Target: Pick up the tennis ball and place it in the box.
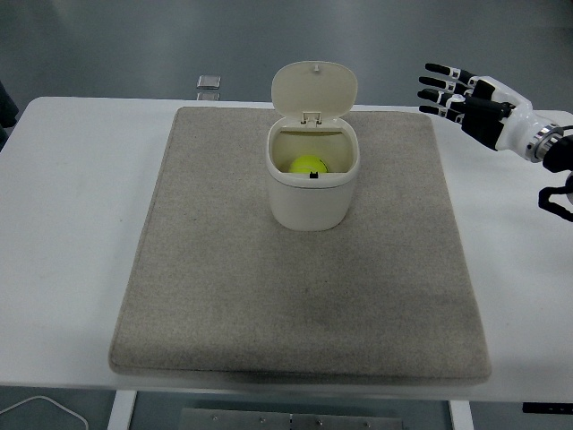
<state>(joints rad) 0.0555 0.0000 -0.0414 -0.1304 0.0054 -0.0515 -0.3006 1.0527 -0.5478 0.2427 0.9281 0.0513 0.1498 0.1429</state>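
right hand raised (fingers spread), empty

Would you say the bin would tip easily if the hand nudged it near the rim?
Probably. The bin stands taller than wide on a soft mat, with its lid raised. It looks light, holding only a ball.

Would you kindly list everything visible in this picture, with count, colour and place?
tennis ball: one, yellow-green, inside the box
box: one, cream, lid open and upright, on the mat behind its middle
mat: one, beige, covering the table's middle
table: one, white
small object: one, grey, at the table's far edge
cable: one, white, below the table's near-left corner
right robot hand: one, black and white, fingers spread, empty, above the far right
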